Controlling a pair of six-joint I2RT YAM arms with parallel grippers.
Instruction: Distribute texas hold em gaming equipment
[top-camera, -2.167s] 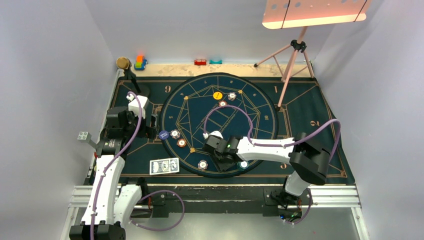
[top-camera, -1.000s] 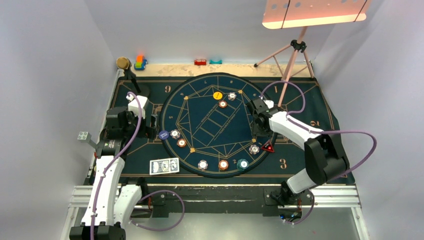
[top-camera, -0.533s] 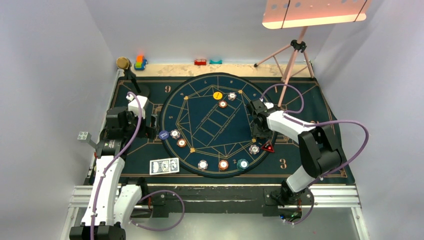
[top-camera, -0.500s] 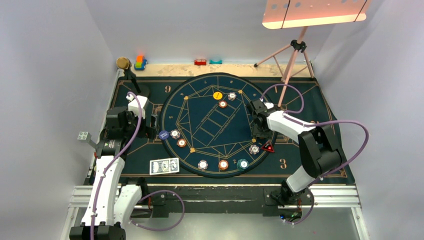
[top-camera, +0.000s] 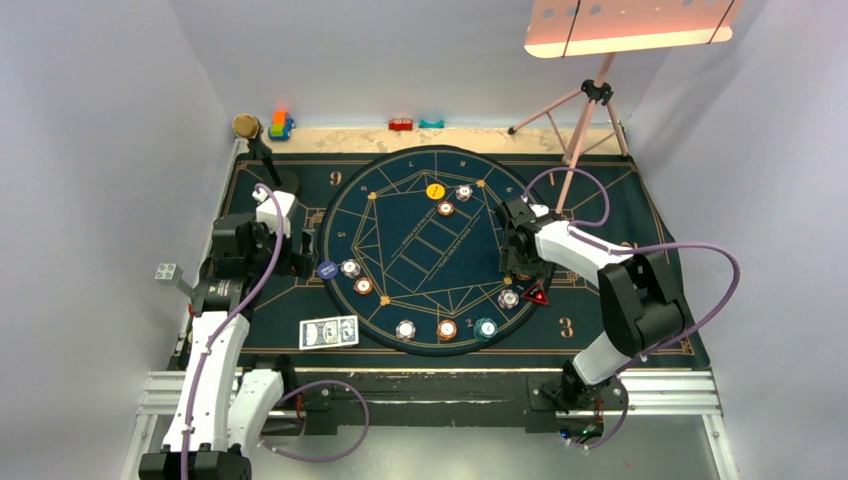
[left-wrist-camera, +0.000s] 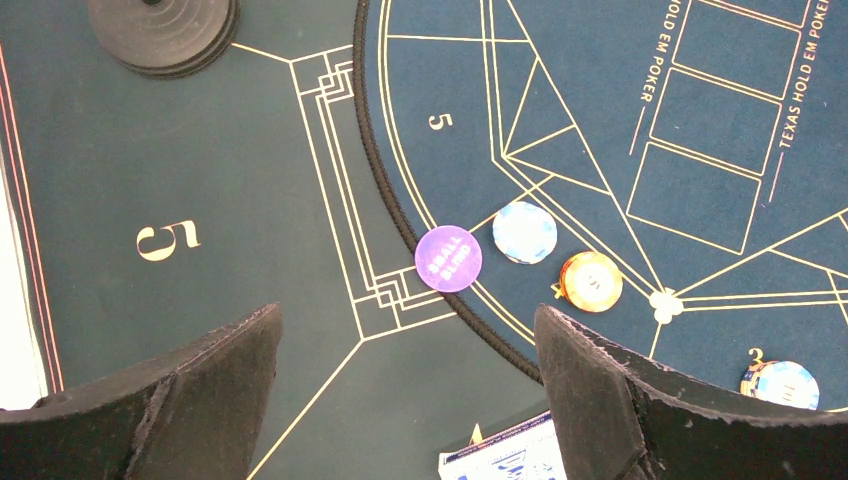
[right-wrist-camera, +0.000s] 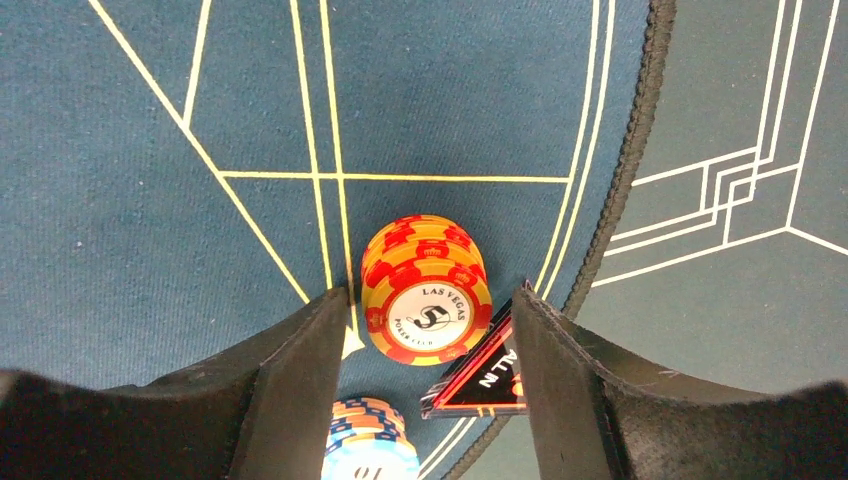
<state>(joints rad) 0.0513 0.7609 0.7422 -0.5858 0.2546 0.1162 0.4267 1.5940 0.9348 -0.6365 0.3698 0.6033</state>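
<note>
My right gripper hangs open low over the right rim of the round felt. An orange-red poker chip stack lies on the felt between its fingers, untouched. A red-black triangular marker and a white-blue chip stack lie just to the near side of it. My left gripper is open and empty over the mat. Ahead of it lie a dark-blue disc, a white chip, an orange chip and the blue-backed cards.
A yellow disc with two chips lies at the far rim, and three chips lie at the near rim. A microphone stand is at the back left, a pink tripod at the back right, and toy blocks along the back edge.
The right arm swung from the near middle of the felt to its right rim. In the last half second it barely moved. The left arm stayed still.
</note>
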